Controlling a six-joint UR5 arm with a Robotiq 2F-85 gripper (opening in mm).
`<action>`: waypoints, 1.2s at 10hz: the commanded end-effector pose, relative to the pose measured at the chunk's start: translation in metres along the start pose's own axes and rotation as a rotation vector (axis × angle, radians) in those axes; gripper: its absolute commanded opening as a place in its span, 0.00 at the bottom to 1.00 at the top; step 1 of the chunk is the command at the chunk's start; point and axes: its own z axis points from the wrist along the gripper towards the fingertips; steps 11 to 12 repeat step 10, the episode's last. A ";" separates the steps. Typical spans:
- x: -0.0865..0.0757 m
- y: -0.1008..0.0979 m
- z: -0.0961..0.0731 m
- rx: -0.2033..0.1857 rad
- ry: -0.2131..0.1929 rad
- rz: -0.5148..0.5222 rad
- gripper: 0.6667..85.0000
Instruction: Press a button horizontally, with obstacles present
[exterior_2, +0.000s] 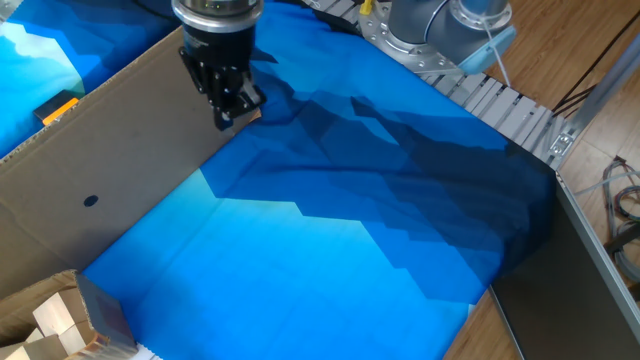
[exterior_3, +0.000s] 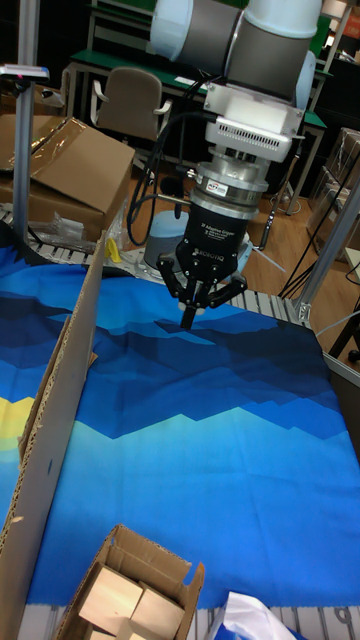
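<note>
The button (exterior_2: 57, 108) is a small orange-yellow block with a black part. It sits on the blue cloth at the far left, behind the obstacle's top edge. The obstacle is a large brown cardboard sheet (exterior_2: 120, 170) standing on edge, with one tiny dark hole (exterior_2: 90, 200). In the tall fixed view the cardboard sheet (exterior_3: 62, 420) appears nearly edge-on at the left. My gripper (exterior_2: 228, 118) points down at the sheet's right end, far right of the button. In the tall view the gripper (exterior_3: 190, 318) hangs well above the cloth, fingertips touching each other and holding nothing.
An open cardboard box of pale wooden blocks (exterior_2: 50, 322) stands at the front left, also seen as the box (exterior_3: 130, 595) at the bottom of the tall view. The blue cloth (exterior_2: 350, 220) covers the table. The arm's base (exterior_2: 450, 30) and a metal rail lie at the back right.
</note>
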 end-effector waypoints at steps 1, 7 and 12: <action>-0.010 -0.013 0.001 -0.012 -0.005 0.019 0.00; 0.004 -0.017 0.021 -0.037 0.017 0.028 0.00; 0.004 -0.018 0.022 -0.033 0.020 0.018 0.00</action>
